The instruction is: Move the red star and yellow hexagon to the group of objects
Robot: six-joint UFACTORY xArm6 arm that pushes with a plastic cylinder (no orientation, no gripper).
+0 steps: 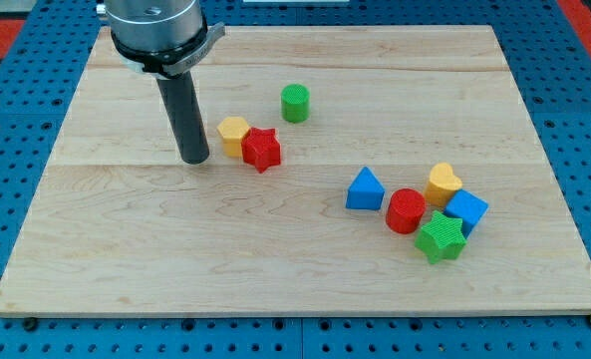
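Note:
The yellow hexagon (pixel 233 134) and the red star (pixel 262 150) touch each other left of the board's middle, the star to the hexagon's lower right. My tip (pixel 194 158) rests on the board just left of the hexagon, a small gap apart. A group sits at the view's right: a blue triangle (pixel 365 189), a red cylinder (pixel 407 211), a yellow heart-like block (pixel 443 183), a blue block (pixel 465 210) and a green star (pixel 441 238).
A green cylinder (pixel 295 103) stands alone above and right of the red star. The wooden board (pixel 126 259) lies on a blue pegboard.

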